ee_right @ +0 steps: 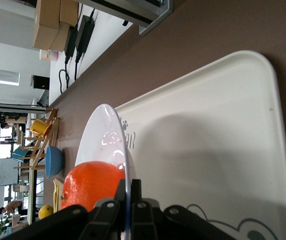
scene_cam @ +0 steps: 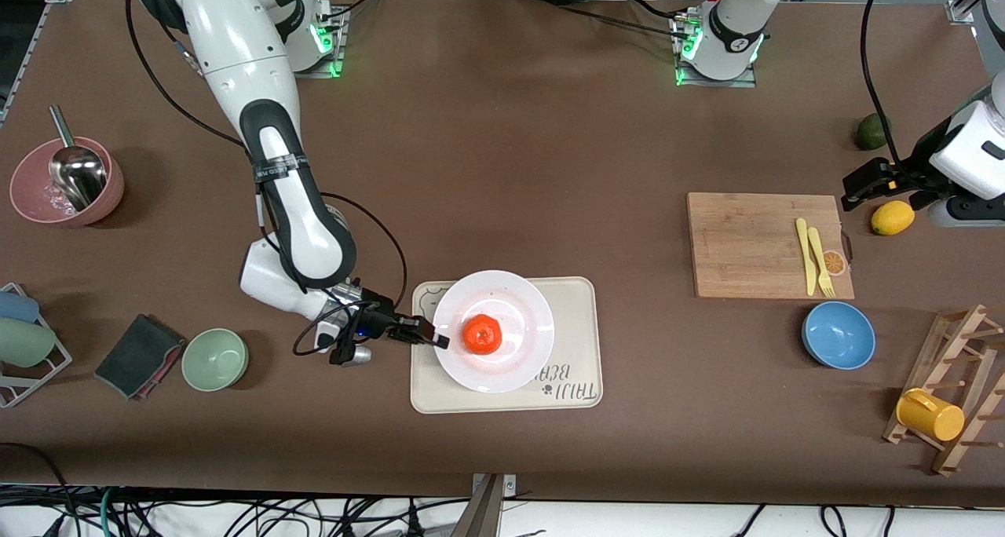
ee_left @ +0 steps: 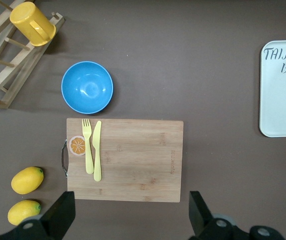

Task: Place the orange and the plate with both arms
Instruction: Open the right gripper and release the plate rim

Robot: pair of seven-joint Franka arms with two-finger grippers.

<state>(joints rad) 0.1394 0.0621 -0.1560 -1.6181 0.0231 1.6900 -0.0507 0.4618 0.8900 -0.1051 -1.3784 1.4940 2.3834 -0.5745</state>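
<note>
The white plate (scene_cam: 518, 301) is over the cream bear-print tray (scene_cam: 577, 301) near the table's middle, and the orange (scene_cam: 481, 334) sits on it. My right gripper (scene_cam: 438, 339) is shut on the plate's rim at the side toward the right arm's end. In the right wrist view the fingers (ee_right: 121, 192) pinch the thin rim of the plate (ee_right: 103, 135), with the orange (ee_right: 90, 182) beside them and the plate's shadow on the tray (ee_right: 208, 150). My left gripper (scene_cam: 857, 191) is open and empty, up over the table by the cutting board; its fingers (ee_left: 58, 215) stand wide apart.
A wooden cutting board (scene_cam: 754, 242) carries a yellow knife and fork. A blue bowl (scene_cam: 838, 334), a lemon (scene_cam: 893, 217), a green fruit (scene_cam: 870, 131) and a rack with a yellow mug (scene_cam: 930, 414) are nearby. A green bowl (scene_cam: 215, 358), cloth (scene_cam: 137, 356) and pink bowl (scene_cam: 67, 184) lie toward the right arm's end.
</note>
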